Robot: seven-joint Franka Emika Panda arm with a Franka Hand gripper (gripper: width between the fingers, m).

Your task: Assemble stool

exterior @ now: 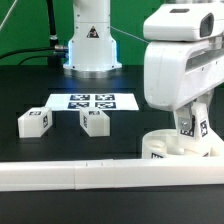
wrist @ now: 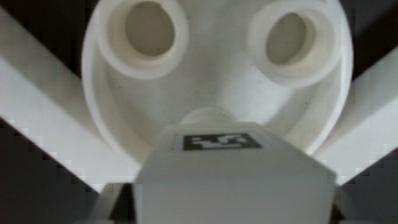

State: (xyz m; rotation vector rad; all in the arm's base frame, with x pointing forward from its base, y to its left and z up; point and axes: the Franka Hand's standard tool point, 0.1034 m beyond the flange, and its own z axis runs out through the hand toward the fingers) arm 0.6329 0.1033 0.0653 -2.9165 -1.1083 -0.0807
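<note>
Black table (exterior: 40,92): two loose legs (exterior: 35,121) (exterior: 95,120), end effector (exterior: 188,124) pinching third leg (wrist: 228,165) at one seat (exterior: 163,150).

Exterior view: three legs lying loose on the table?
No, only two legs lie there; the third leg is in the hand over the seat.

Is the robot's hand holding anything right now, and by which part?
One stool leg, pinched by its upper end in the gripper; its lower end points down at the round seat.
</note>
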